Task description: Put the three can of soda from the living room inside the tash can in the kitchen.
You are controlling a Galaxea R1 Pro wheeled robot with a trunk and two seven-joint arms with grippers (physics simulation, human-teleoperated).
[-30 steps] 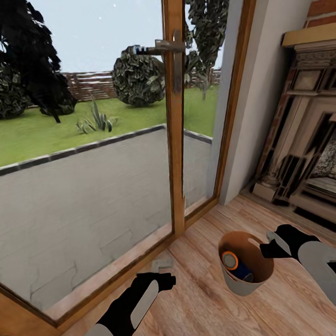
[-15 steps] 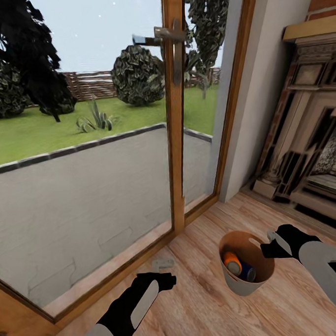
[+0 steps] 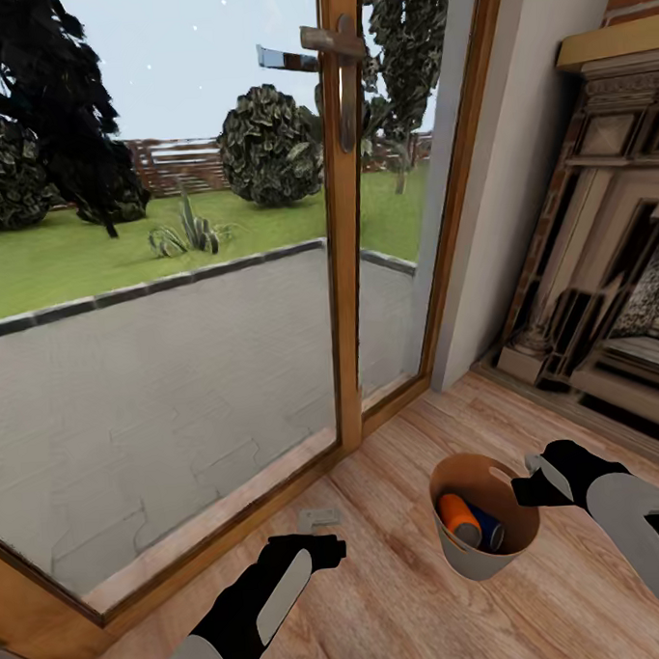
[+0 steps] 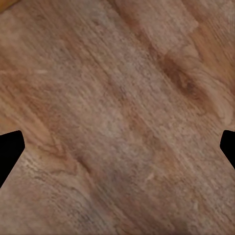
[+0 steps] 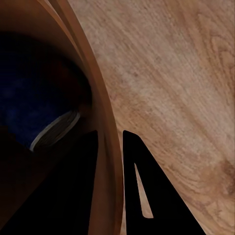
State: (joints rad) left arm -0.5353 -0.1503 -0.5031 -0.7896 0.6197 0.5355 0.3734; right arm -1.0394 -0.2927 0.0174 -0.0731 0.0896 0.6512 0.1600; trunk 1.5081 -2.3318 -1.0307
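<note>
- The small round tapered bin, grey outside and wood-toned inside (image 3: pixel 474 557), hangs above the plank floor (image 3: pixel 401 596) of the living room, near the wood-framed glass door (image 3: pixel 348 222) and the ornate stone fireplace (image 3: pixel 607 286).
- Inside the bin lie an orange drink can with a grey top (image 3: pixel 459 519) and a dark blue drink can (image 3: pixel 490 531), side by side and tilted against the wall of the bin.
- A third can I cannot make out; it may lie hidden under the other two, or it may not be in the bin.
- As a judgement: at least two cans are collected, but the bin is not in the kitchen, so the carrying is left to do, and perhaps the third can as well.
- The right gripper (image 3: pixel 527 483) is clamped narrowly on the rim of the bin; in the right wrist view one black finger (image 5: pixel 139 196) sits outside the wood-toned wall and the other inside it, with the grey top of a can in the dark below.
- The left gripper (image 3: pixel 326 545) holds nothing; in the left wrist view its fingertips (image 4: pixel 10 149) stand wide apart over bare floor.
</note>
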